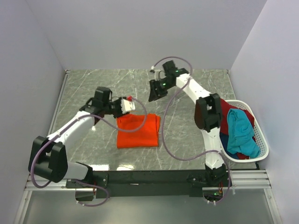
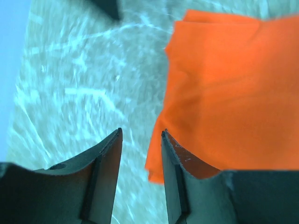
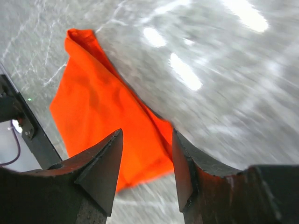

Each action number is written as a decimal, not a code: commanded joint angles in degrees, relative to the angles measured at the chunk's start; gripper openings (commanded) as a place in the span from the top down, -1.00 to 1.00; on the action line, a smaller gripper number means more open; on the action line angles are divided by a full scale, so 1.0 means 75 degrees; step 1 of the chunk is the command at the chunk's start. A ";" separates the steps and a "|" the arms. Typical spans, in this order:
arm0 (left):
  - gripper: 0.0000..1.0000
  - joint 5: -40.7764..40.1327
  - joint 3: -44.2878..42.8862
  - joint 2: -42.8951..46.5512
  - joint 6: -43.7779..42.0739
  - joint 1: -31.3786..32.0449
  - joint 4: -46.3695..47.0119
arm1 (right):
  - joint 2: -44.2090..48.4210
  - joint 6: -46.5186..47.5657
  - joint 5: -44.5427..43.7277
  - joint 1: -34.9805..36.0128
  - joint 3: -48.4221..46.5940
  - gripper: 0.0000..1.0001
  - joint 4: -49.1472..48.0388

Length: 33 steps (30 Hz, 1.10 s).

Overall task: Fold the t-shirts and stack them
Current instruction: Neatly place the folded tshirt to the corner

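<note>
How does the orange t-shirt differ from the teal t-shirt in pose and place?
The orange t-shirt lies folded flat on the table; the teal t-shirt lies crumpled. The orange one is alone; the teal one sits in the white basket on other shirts. Neither is held.

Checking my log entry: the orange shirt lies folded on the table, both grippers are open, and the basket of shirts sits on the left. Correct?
No: the basket sits on the right, as the top view shows. The orange shirt does lie folded on the table, and the left gripper and right gripper are open.
</note>
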<state>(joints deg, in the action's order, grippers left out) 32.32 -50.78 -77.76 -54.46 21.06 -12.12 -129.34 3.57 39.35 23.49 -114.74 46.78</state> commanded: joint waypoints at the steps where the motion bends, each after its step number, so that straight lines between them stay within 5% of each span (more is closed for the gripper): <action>1: 0.12 0.0939 -0.0913 -0.0049 0.1644 -0.0580 -0.1475 | 0.0744 0.0414 0.0341 -0.0470 0.0168 -0.07 0.0711; 10: 0.08 0.1855 -0.2322 -0.2299 0.5172 -0.1940 -0.2404 | 0.0957 -0.0113 0.1174 -0.0495 0.1752 -0.04 -0.0109; 33: 0.05 0.1493 -0.2439 -0.3671 0.6030 -0.2105 -0.1701 | 0.0206 -0.0394 0.1503 -0.0307 0.2408 -0.03 -0.0625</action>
<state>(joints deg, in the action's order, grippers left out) 43.68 -66.67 -105.16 -10.59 5.28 -26.92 -127.66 0.91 49.21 20.53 -96.73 43.59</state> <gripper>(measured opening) 0.473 0.516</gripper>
